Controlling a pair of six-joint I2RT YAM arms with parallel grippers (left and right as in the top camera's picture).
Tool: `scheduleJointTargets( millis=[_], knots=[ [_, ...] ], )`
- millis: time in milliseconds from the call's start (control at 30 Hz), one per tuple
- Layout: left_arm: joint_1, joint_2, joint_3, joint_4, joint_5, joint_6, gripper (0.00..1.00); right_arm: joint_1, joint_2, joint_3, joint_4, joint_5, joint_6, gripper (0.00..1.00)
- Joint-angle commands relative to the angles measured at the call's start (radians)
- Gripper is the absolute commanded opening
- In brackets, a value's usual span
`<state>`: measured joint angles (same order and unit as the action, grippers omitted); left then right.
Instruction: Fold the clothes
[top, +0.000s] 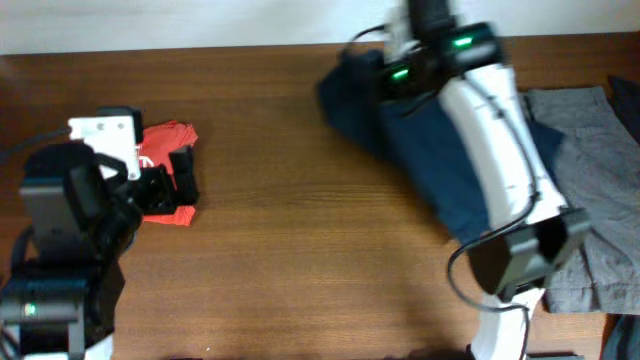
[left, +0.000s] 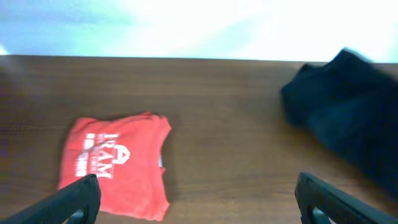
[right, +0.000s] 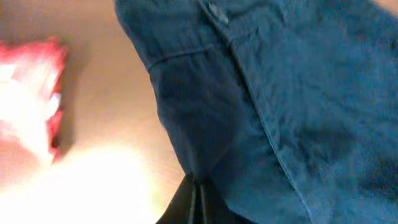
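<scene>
Three garments lie on the wooden table (top: 290, 230). At the left, a folded red shirt (left: 115, 165) with white lettering lies flat with fairly square edges. In the overhead view the left arm partly covers it. The left gripper (left: 199, 205) hovers high above the shirt, its fingers (left: 78, 199) spread wide and holding nothing. Right of the shirt, a broad stretch of bare wood runs across to the navy garment (top: 420, 150), which is well apart from the shirt. That garment is bunched, its rumpled left edge close to the table's far side. The right gripper (right: 194, 202) is pinched closed on a fold of it, the cloth draping away from the fingers. Farthest right, a grey garment (top: 600, 180) lies spread, meeting the navy one and reaching the table's right edge.
</scene>
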<state>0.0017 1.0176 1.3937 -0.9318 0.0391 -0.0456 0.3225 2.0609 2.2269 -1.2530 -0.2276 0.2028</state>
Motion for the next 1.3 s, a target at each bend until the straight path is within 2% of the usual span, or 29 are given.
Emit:
scheduleJointTargets(
  millis=[0, 100, 167, 233, 300, 333, 433, 533, 700, 900, 1000, 1133, 1200, 1267],
  knots=[
    [0.004, 0.003, 0.009, -0.029, -0.067, 0.016, 0.99, 0.122, 0.032, -0.006, -0.044, -0.001, -0.001, 0.04],
    [0.004, 0.004, 0.009, -0.051, -0.098, 0.016, 0.99, 0.211, 0.050, -0.006, -0.113, 0.113, 0.023, 0.04],
    [0.004, 0.004, 0.009, -0.050, -0.100, 0.016, 0.99, 0.246, 0.051, -0.006, -0.151, 0.203, 0.024, 0.15],
    [0.004, 0.004, 0.009, -0.050, -0.100, 0.016, 1.00, 0.261, 0.049, -0.006, -0.183, 0.317, 0.070, 0.17],
    [0.004, 0.009, 0.009, -0.051, -0.100, 0.016, 0.99, 0.249, 0.047, -0.006, -0.198, 0.383, 0.106, 0.29],
    [0.004, 0.013, 0.009, -0.051, -0.099, 0.016, 0.99, 0.233, 0.045, -0.006, -0.200, 0.381, 0.106, 0.39],
    [0.004, 0.043, 0.009, -0.059, -0.082, 0.015, 0.99, 0.159, 0.045, -0.006, -0.206, 0.340, 0.128, 0.44],
    [0.003, 0.101, 0.008, -0.079, 0.000, 0.015, 0.98, 0.064, 0.046, -0.006, -0.208, 0.269, 0.128, 0.51],
    [-0.003, 0.253, 0.008, -0.093, 0.135, 0.016, 0.82, -0.106, 0.046, -0.006, -0.215, 0.160, 0.128, 0.65],
    [-0.051, 0.511, 0.008, 0.038, 0.145, 0.017, 0.72, -0.258, 0.047, -0.006, -0.218, 0.000, 0.082, 0.69],
    [-0.080, 0.647, 0.008, 0.135, 0.251, 0.071, 0.57, -0.287, 0.047, -0.006, -0.253, -0.001, 0.065, 0.69],
    [-0.121, 0.811, 0.009, 0.263, 0.379, 0.085, 0.40, -0.291, 0.047, -0.006, -0.303, 0.023, 0.030, 0.70],
    [-0.140, 0.887, 0.009, 0.321, 0.401, 0.100, 0.35, -0.290, 0.047, -0.006, -0.313, 0.035, 0.030, 0.70],
    [-0.154, 0.957, 0.009, 0.371, 0.402, 0.100, 0.34, -0.290, 0.047, -0.006, -0.320, 0.037, 0.030, 0.70]
  ],
)
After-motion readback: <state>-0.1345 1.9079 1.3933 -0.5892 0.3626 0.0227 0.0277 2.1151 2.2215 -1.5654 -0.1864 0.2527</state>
